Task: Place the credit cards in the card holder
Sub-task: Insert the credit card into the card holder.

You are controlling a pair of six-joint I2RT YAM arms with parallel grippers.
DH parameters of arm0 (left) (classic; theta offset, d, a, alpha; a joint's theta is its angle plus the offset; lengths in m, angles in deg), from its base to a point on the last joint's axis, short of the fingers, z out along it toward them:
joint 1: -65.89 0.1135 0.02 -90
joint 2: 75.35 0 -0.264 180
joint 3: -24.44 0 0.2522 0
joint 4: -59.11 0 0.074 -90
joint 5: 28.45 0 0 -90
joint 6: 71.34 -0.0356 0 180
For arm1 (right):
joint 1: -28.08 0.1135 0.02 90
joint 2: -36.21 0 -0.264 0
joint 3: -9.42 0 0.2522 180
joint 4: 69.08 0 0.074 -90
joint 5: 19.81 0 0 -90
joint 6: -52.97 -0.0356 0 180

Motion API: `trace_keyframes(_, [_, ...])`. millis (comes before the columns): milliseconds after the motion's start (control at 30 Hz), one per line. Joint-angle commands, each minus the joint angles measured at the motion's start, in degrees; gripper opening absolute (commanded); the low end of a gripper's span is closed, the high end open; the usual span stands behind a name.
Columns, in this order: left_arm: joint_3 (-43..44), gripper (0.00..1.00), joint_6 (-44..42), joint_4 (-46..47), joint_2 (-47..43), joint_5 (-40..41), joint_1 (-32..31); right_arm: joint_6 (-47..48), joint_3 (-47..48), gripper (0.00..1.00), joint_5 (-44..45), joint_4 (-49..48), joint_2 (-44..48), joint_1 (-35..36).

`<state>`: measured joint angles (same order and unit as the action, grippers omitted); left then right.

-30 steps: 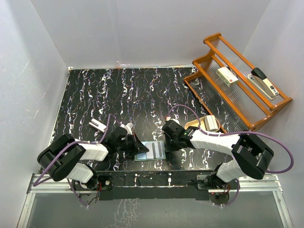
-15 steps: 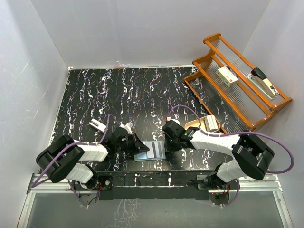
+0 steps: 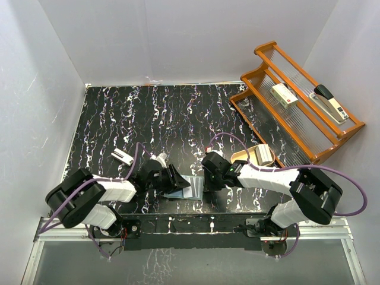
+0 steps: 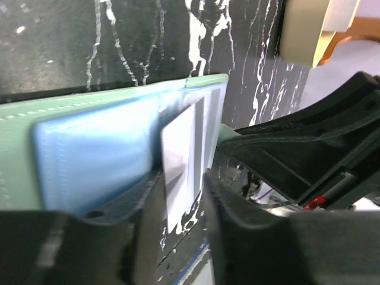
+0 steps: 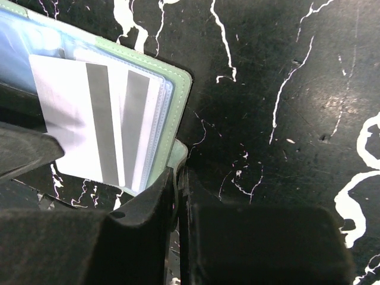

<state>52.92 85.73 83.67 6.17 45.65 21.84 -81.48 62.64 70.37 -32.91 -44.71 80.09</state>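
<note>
The card holder (image 3: 191, 185) is a sage-green wallet lying open near the table's front edge, its pale blue inside up (image 4: 89, 148). White credit cards with grey stripes (image 5: 77, 119) sit partly in its clear pocket and stick out past its near edge (image 4: 178, 148). My right gripper (image 5: 178, 175) is shut on the wallet's green tab (image 5: 181, 155) at its right side (image 3: 203, 181). My left gripper (image 4: 183, 184) is at the wallet's left side (image 3: 173, 179). Its jaws stand apart with the end of a card between them.
A tan cream object (image 3: 256, 155) lies just behind my right arm. A wooden rack (image 3: 268, 127) at the back right holds a stapler (image 3: 329, 102) and a small box (image 3: 284, 95). A small white object (image 3: 122, 157) lies behind my left arm.
Both grippers have barely moved. The wallet has shifted slightly left, its right side tipped up by my right gripper. My left gripper now reaches over its left part.
</note>
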Motion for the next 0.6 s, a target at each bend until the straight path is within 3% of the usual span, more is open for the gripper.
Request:
trace_keyframes(0, [1.45,0.47,-2.54,-10.78,-5.24,4.89,-0.33,-0.93,-0.87,0.03,-0.42,-2.81,1.03,0.55])
trace_keyframes(300, [4.6,0.56,-4.78,-19.53,-9.83,7.7,-0.3,-0.14,-0.44,0.02,0.82,-1.67,1.3,0.54])
trace_keyframes(567, [5.67,0.55,-5.86,-17.5,-7.72,5.12,-0.35,-0.03,-0.07,0.02,0.91,-1.85,0.83,0.55])
